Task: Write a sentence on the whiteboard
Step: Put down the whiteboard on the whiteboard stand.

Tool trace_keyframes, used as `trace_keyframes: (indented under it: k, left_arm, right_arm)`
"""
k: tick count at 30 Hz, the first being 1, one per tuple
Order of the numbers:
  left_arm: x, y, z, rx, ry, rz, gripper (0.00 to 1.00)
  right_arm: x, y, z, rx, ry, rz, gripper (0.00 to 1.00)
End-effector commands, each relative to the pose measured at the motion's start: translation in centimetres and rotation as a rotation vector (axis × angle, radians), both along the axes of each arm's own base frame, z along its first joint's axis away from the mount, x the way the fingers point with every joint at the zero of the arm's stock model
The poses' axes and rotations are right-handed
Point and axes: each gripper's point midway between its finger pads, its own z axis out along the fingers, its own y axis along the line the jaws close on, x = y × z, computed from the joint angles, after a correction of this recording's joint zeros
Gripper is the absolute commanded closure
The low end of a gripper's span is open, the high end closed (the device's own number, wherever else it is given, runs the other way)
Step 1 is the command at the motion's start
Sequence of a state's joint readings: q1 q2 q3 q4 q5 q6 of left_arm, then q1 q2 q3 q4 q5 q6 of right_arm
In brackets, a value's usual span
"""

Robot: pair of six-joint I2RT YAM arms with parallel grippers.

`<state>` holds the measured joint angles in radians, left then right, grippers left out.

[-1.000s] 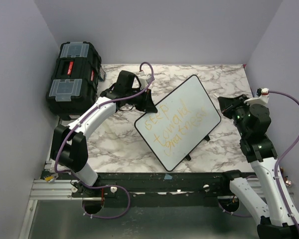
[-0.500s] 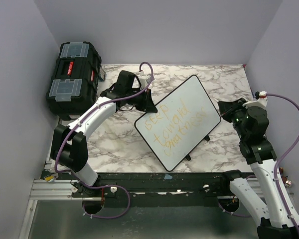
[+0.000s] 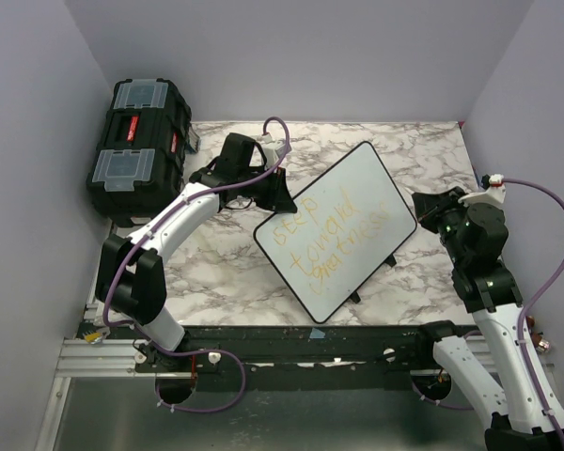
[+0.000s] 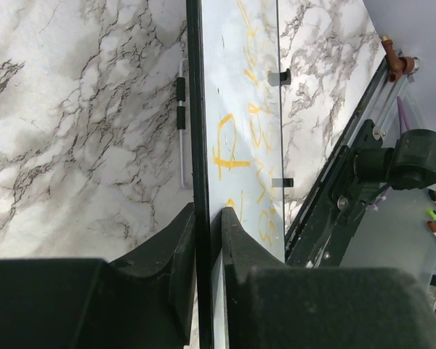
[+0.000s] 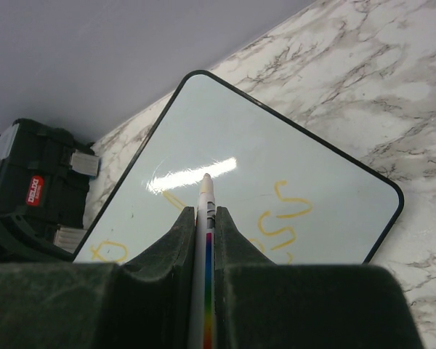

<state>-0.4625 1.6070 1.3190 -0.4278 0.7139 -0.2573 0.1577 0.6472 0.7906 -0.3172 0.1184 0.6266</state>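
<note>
Writing seems almost finished: left end effector (image 4: 207, 218) clamps the edge of the black-rimmed white whiteboard (image 3: 348, 225), right end effector (image 5: 203, 214) clamps a white marker (image 5: 205, 240) near the yellow-orange handwritten sentence (image 3: 334, 235); next, probably the left one opening to let go of the whiteboard.

L arm (image 3: 183, 221) & R arm (image 3: 508, 338): white links, black joints. Purple cable (image 3: 275, 120) runs along each. Gripper fingers (image 4: 156, 254) matte black.

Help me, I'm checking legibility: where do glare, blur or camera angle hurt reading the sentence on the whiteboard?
Top external: even light, the sentence is faint yellow-orange on the whiteboard, no glare. Right wrist: a bright glare streak crosses the board at the marker tip. Left wrist: a steep grazing angle foreshortens the letters.
</note>
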Motion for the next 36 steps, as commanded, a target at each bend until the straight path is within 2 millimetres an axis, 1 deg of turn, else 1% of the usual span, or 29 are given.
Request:
trace_keyframes:
  k: [1, 5, 9, 13, 16, 24, 29, 32, 36]
  left_arm:
    - [-0.7, -0.6, -1.0, 0.038, -0.051, -0.048, 0.79]
    - [-0.5, -0.5, -0.7, 0.042, -0.063, -0.033, 0.72]
    - [-0.4, -0.4, -0.2, 0.033, -0.079, -0.027, 0.69]
    - [-0.5, -0.5, 0.3, 0.024, -0.084, -0.028, 0.69]
    - [-0.6, -0.5, 0.2, 0.024, -0.079, -0.027, 0.67]
    - [-0.9, -0.3, -1.0, 0.039, -0.066, -0.03, 0.55]
    - [-1.0, -0.3, -1.7, 0.045, -0.052, -0.032, 0.53]
    - [-1.0, -0.2, -1.4, 0.041, -0.064, -0.029, 0.51]
    - [-0.6, 0.2, -0.6, 0.055, -0.102, 0.002, 0.45]
  right_arm:
    - [-0.3, -0.4, -0.9, -0.027, 0.023, -0.017, 0.99]
    - [-0.3, -0.4, -0.9, -0.028, 0.023, -0.015, 0.99]
    - [-0.2, -0.4, -1.0, -0.029, 0.023, -0.016, 1.0]
    - [-0.2, -0.4, -1.1, -0.029, 0.028, -0.013, 0.99]
    - [-0.2, -0.4, -1.0, -0.03, 0.026, -0.013, 0.99]
    - [-0.1, -0.2, -1.1, -0.027, 0.031, -0.006, 0.99]
    - [0.0, -0.2, -1.0, -0.028, 0.032, -0.005, 0.99]
    - [0.1, -0.1, -1.2, -0.028, 0.039, -0.003, 0.99]
    - [0.1, -0.1, -1.2, -0.028, 0.04, 0.002, 0.99]
